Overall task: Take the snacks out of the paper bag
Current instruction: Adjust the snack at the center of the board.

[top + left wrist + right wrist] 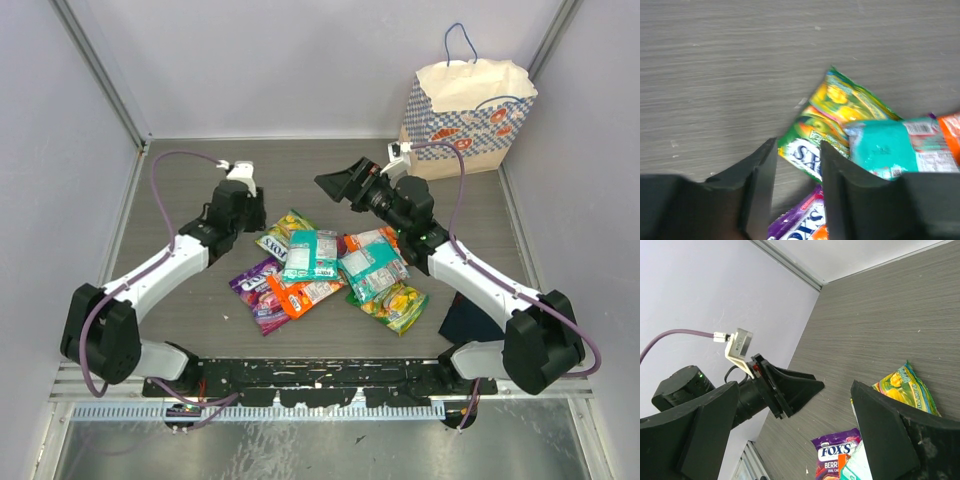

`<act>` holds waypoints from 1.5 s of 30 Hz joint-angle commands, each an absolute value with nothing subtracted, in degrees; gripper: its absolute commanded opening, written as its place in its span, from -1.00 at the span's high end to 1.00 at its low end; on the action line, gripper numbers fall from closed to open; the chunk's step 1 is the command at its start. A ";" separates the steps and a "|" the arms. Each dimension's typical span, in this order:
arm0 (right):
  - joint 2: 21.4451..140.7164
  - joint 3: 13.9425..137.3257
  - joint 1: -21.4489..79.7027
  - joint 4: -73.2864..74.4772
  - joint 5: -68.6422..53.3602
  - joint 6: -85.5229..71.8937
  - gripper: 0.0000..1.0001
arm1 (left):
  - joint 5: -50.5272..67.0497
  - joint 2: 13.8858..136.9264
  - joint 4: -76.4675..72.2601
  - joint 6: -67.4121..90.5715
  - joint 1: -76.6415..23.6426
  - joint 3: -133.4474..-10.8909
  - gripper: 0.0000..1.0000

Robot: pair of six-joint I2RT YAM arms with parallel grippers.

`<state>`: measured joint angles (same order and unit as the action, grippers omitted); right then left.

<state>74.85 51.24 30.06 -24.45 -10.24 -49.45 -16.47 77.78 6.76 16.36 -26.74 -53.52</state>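
Two arms inward toward snacks

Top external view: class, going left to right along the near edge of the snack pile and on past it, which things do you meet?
purple packet → orange packet → green-yellow packet → dark navy cloth

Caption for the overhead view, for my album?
Snacks piled in the middle of the table; paper bag upright in the far right corner.
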 commanded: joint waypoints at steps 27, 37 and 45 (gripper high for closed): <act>73.08 54.80 30.96 -26.79 -12.26 -47.13 -1.00 | 21.15 95.50 4.64 22.62 -27.82 -58.18 0.42; 75.38 50.04 27.76 -21.91 -5.66 -39.01 -1.00 | 16.80 92.24 2.90 22.61 -27.72 -59.71 1.00; 88.81 48.13 20.51 -23.73 -14.74 -42.35 -0.86 | 11.49 86.93 3.39 20.66 -26.39 -59.81 0.90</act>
<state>82.65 46.98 21.93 -22.59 -10.13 -42.41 14.24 90.50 5.58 22.28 -27.22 -58.30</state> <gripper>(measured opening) 0.939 0.005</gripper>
